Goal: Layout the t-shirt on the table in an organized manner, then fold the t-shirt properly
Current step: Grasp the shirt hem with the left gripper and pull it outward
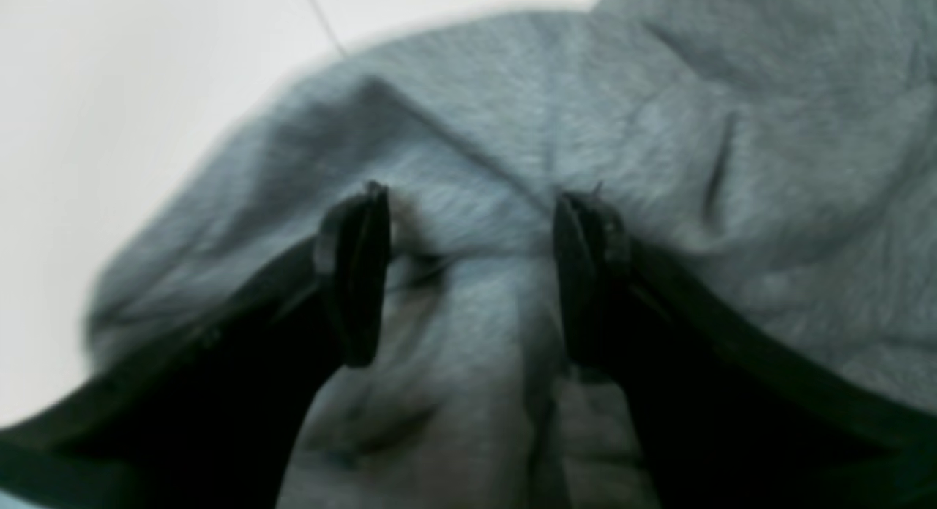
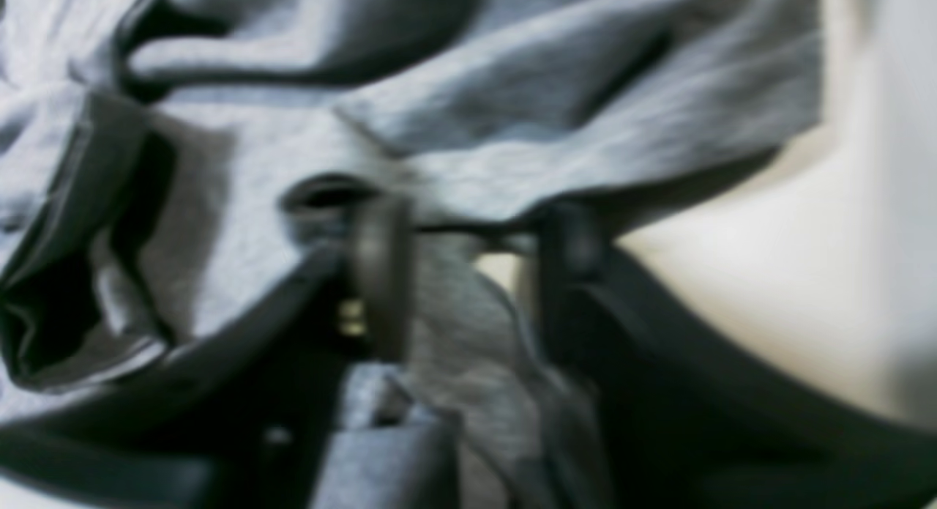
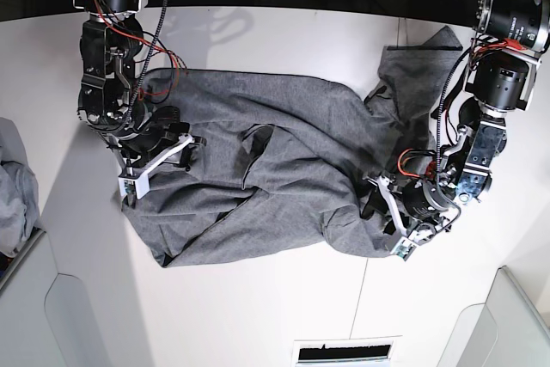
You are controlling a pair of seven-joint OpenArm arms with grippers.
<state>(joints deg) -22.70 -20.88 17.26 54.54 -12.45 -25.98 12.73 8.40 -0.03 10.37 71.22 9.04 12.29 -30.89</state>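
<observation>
Black fingers [image 1: 359,275] of the left gripper [image 1: 468,275] fill the left wrist view, spread wide, with a hump of grey cloth bunched between them but not pinched. Blurry frame.

Right gripper [image 2: 476,275] in its wrist view: fingers apart, a fold of cloth sitting in the gap. Too smeared to say whether they grip it, so can't tell.

Around the scene, base view: a lighter bluish-grey garment heap [image 3: 17,195] sits at the left edge, well apart from the work. A white vent-like slot [image 3: 342,351] is at the near edge. Red wiring runs along both arms. Nothing lies on the shirt except the two grippers.

t-shirt [image 3: 275,169]: charcoal-grey, heathered, spread across the middle of the table [image 3: 258,315] but not flat. Deep creases run diagonally through the centre, and the lower hem is curled. The side by the left gripper [image 3: 404,217] is crumpled into a ridge, with a flap of cloth running up toward that arm's base. The right gripper [image 3: 159,156] sits on the opposite edge. A thin dark seam on the table runs from the shirt's lower edge toward the near side.

No readable labels, logos or writing anywhere.
</observation>
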